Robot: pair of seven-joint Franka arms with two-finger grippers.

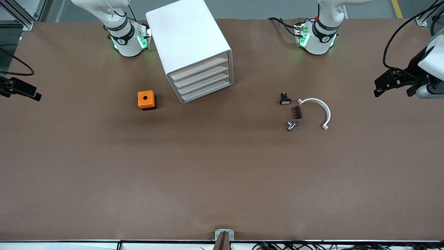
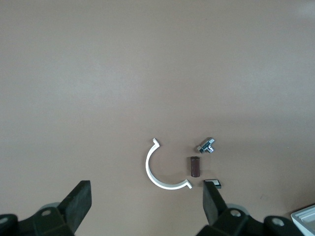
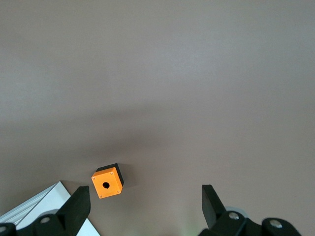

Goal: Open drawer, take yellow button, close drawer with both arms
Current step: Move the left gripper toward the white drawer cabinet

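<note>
The white cabinet [image 1: 189, 38] stands on the table between the two arm bases, with all its drawers pushed in. The drawer [image 1: 200, 67] is the uppermost one and is shut. The button is hidden. My left gripper [image 1: 392, 88] hangs open over the left arm's end of the table; in the left wrist view its fingers [image 2: 78, 199] stand wide with nothing between them. My right gripper [image 1: 20, 93] hangs open over the right arm's end, and nothing is held in the right wrist view either, where the orange cube shows between its fingertips [image 3: 78, 201], on the table far below.
An orange cube with a hole [image 1: 146, 99] sits beside the cabinet toward the right arm's end. Toward the left arm's end lie a white half ring [image 1: 321, 106], a brown part [image 1: 297, 112], a metal part [image 1: 292, 125] and a small black part with a white face [image 1: 284, 99].
</note>
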